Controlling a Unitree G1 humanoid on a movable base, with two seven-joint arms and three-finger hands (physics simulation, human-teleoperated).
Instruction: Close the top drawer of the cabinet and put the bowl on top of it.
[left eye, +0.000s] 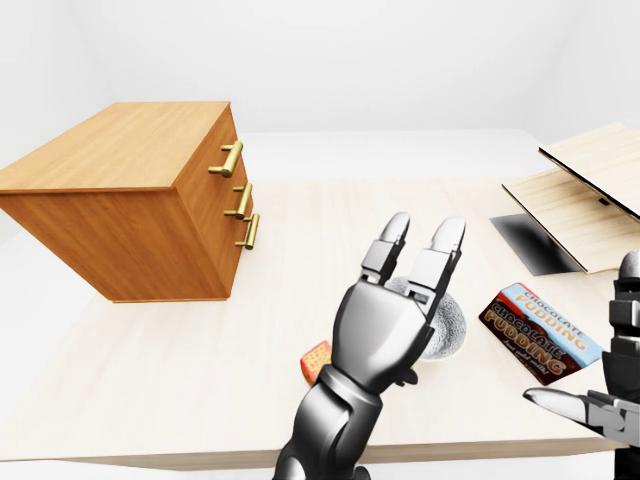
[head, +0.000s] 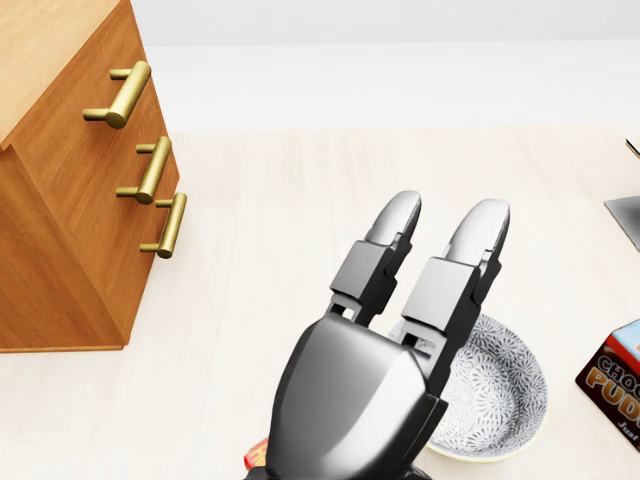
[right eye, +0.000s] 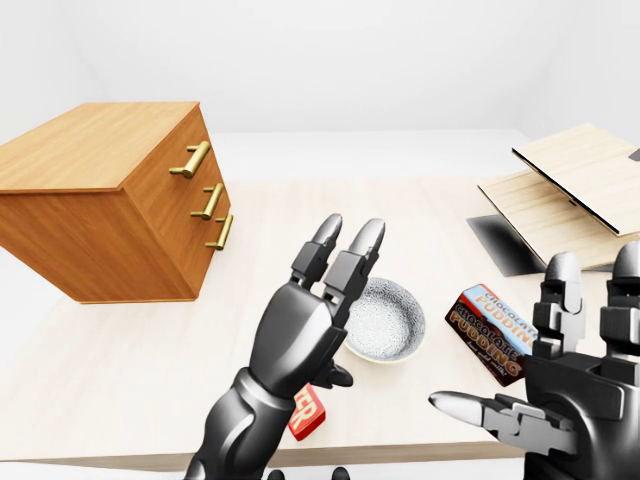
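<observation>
The right hand (right eye: 570, 390) is nearest, low in the right corner of the right-eye view, palm away from the camera, its fingers spread and straight with the thumb out to the left, gripping nothing; the head view does not show it. The left hand (right eye: 305, 335) rises from the bottom edge on a bent forearm, its back to the camera, two fingers (head: 480, 235) extended side by side and pointing up the picture, released and empty. The right-eye view shows its thumb, tucked below the palm beside a small red packet (right eye: 308, 412) on the pale worktop (left eye: 150, 350). The bowl (right eye: 380, 322), patterned grey inside, sits upright on the worktop just beyond the palm. In the head view the hand covers its left part, while the right-eye view shows it just right of the fingers; whether they touch the rim cannot be told. A pudding box (left eye: 540, 335) lies right of the bowl. Farther off at left stands the cabinet (left eye: 130, 190), its three brass-handled drawer fronts looking level, and at far right lie wooden boards (left eye: 590, 195).
</observation>
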